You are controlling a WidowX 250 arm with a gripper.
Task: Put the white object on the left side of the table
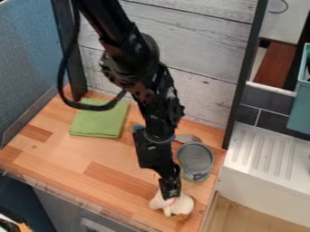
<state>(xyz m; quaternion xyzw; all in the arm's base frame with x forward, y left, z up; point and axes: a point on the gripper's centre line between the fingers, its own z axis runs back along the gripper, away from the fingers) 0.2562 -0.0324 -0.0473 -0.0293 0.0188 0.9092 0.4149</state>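
Near the front right corner of the wooden table lies the white object (180, 206), which looks like a small plush toy with a brownish patch underneath. The black gripper (171, 195) points down right over it, its tip meeting the top of the toy. Whether the toy is held between the fingertips cannot be made out. The left side of the table (36, 145) is bare wood along its edge.
A metal can (196, 161) stands just right of the gripper, with a grey-headed utensil (187, 138) behind it. A green folded cloth (100, 118) lies at the back left. White panelling rises behind; a white ridged drainboard (266, 152) stands at the right.
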